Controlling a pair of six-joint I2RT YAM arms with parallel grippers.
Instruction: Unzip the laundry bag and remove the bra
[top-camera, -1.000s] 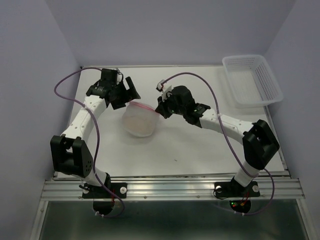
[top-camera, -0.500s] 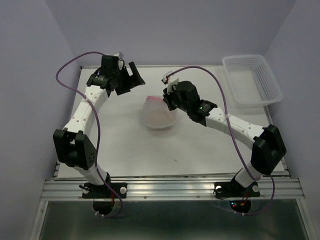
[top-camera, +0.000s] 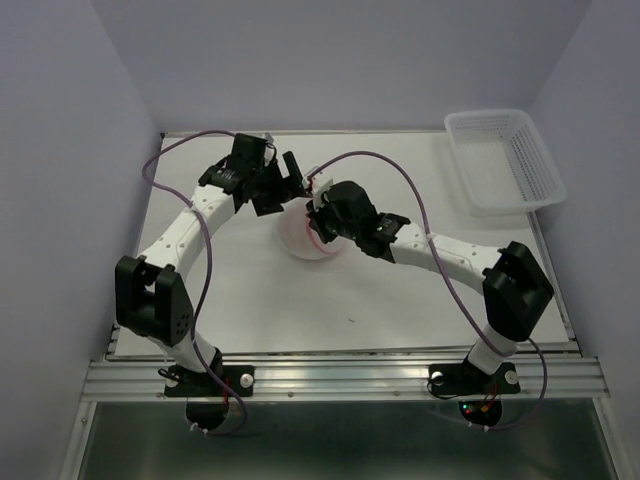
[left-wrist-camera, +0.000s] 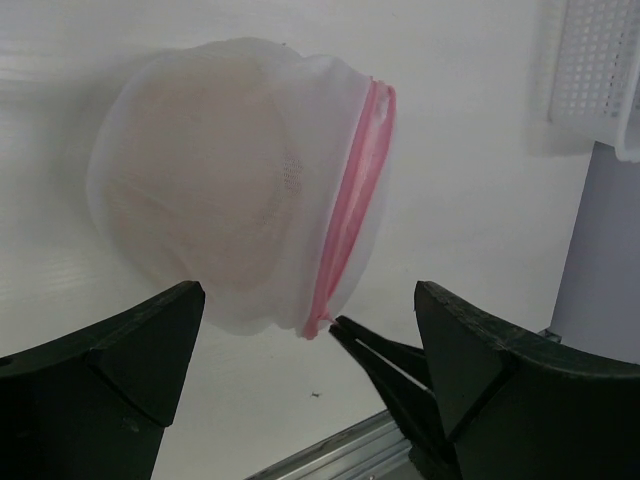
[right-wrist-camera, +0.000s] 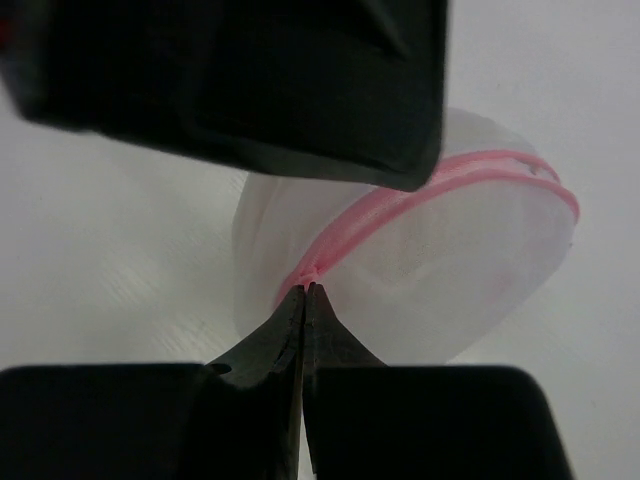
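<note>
The laundry bag (top-camera: 312, 238) is a round white mesh pouch with a pink zipper rim (left-wrist-camera: 352, 215), held up off the table by my right gripper between the two arms. The beige bra (left-wrist-camera: 195, 195) shows faintly through the mesh, still inside. My right gripper (right-wrist-camera: 305, 290) is shut, its fingertips pinching the end of the pink zipper rim (right-wrist-camera: 400, 205); in the top view it (top-camera: 319, 220) is at the bag's upper edge. My left gripper (left-wrist-camera: 308, 300) is open and empty, its jaws straddling the bag's near edge without touching; in the top view it (top-camera: 293, 186) is just upper left of the bag.
A white plastic lattice basket (top-camera: 505, 158) stands at the back right corner, also in the left wrist view (left-wrist-camera: 592, 60). The left gripper's dark body (right-wrist-camera: 250, 80) hangs close above the right gripper. The table's front rail (top-camera: 340, 375) is near.
The right gripper dragged the bag rightwards away from the left gripper. The left gripper swung back, then came forward to the bag's upper left edge, jaws open.
</note>
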